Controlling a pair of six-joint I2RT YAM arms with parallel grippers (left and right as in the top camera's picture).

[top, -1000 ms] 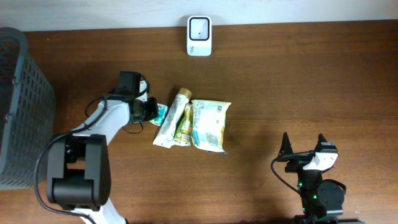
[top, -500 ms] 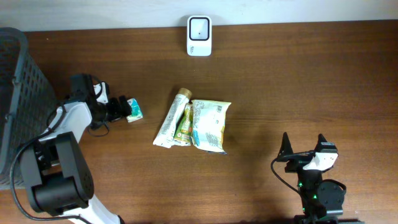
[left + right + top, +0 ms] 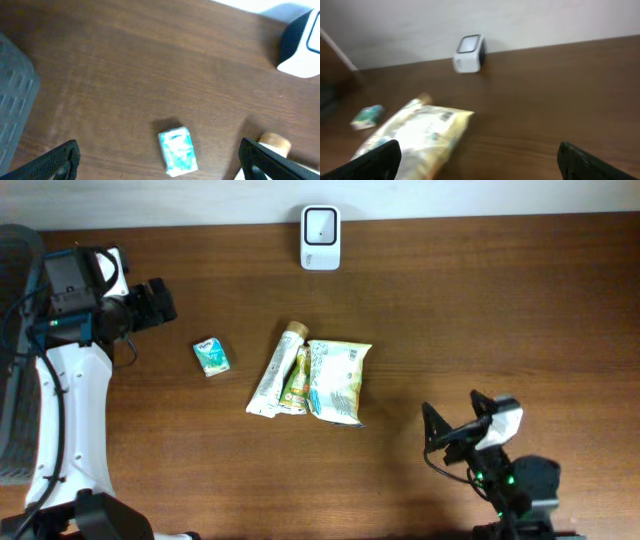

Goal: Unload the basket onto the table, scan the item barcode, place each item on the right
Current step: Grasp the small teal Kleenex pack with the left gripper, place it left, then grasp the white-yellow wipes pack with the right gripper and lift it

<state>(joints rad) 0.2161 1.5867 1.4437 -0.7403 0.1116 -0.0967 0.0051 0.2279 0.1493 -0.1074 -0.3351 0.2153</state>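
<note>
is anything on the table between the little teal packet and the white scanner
Nothing visible. Only bare tabletop lies between the teal packet and the scanner; the tube and pouch lie beside that line, not on it.

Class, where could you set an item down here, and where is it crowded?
Free: the wide tabletop right of the snack bag and scanner; also between teal packet and scanner. Crowded: centre, where tube and snack bag touch.
</note>
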